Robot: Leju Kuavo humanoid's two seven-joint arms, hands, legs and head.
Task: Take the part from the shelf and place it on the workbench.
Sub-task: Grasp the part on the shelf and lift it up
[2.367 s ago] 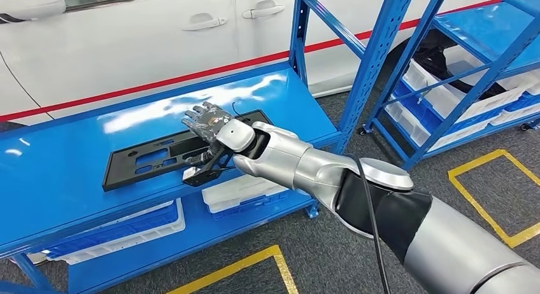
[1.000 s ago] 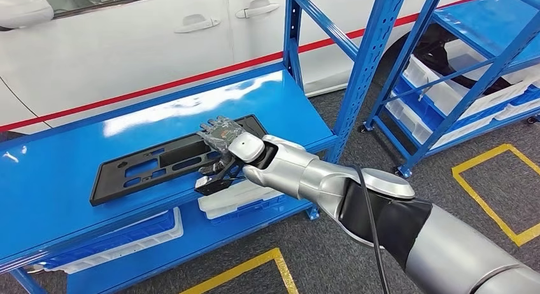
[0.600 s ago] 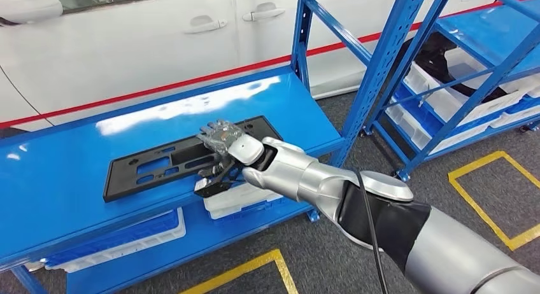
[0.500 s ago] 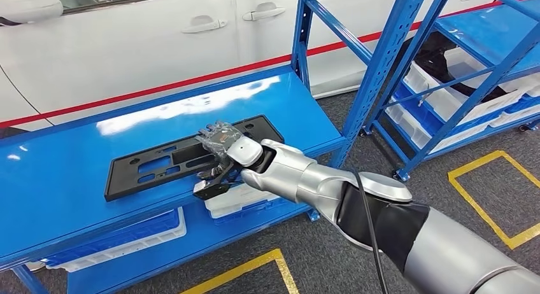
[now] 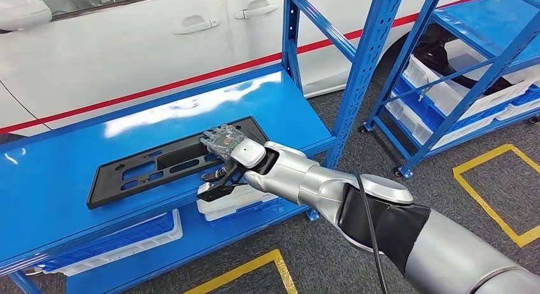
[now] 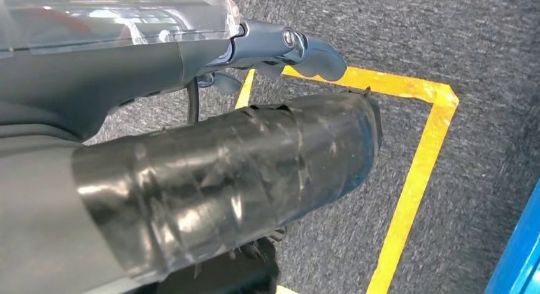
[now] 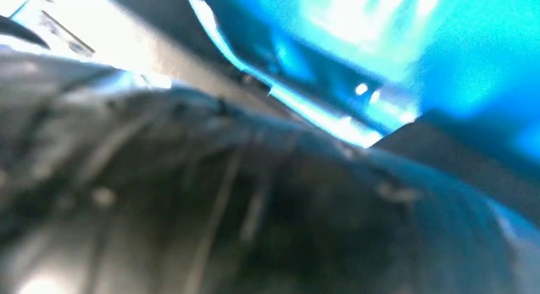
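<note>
Black part (image 5: 169,161) lies on blue shelf (image 5: 63,179), white car (image 5: 127,39) behind.

The right arm reaches forward, its right hand (image 5: 224,143) flat, fingers extended together, palm down.

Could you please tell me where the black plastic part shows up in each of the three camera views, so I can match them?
Head view: the black part lies flat on the blue shelf, left of centre, with the right hand on its right end.
Left wrist view: not in it; grey floor with yellow tape.
Right wrist view: too blurred to be sure; a dark shape at the right edge may be it.
Shared landmark: the glossy blue shelf surface, in the head and right wrist views.
</note>
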